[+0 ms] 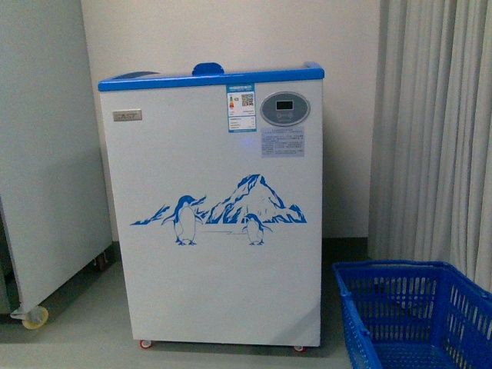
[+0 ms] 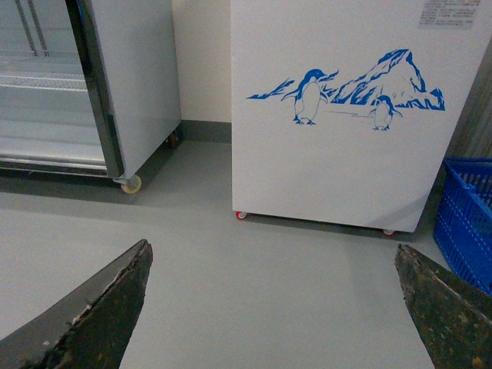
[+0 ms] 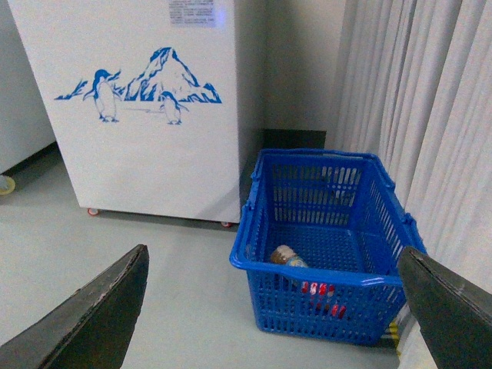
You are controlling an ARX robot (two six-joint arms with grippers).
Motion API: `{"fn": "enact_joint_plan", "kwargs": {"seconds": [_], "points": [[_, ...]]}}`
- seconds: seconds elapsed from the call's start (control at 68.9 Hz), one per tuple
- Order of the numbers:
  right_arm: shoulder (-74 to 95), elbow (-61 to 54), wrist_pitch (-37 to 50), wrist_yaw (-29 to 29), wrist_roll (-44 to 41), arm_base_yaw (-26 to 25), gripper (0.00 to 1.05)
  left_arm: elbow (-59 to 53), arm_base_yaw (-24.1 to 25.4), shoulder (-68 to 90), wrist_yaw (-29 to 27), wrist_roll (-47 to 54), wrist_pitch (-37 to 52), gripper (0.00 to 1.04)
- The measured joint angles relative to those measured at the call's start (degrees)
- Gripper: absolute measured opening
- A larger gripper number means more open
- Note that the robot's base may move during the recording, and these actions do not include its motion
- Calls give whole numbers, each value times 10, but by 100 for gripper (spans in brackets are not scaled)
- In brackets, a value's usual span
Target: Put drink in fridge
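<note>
The drink lies on its side inside a blue plastic basket in the right wrist view, its pale end and amber body showing above the basket's near rim. The fridge is a white chest cooler with a blue rim, a penguin-and-mountain graphic and an oval grey panel; its lid looks shut. It also shows as the white fridge front and the fridge front left of the basket. My left gripper is open over bare floor. My right gripper is open, above and short of the basket.
A grey-white cabinet on wheels stands left of the fridge, and the left wrist view looks at this cabinet from its glass-fronted side. The basket sits on the floor right of the fridge. Pale curtains hang behind it. Something red shows through the basket's wall.
</note>
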Motion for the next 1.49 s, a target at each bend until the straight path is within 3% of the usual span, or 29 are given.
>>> {"fn": "enact_joint_plan", "kwargs": {"seconds": [1.407,1.494], "points": [[2,0,-1,1,0,0,97,0,0,0,0,0,0,97],[90,57,-138,42,11,-6,97,0,0,0,0,0,0,97]]}}
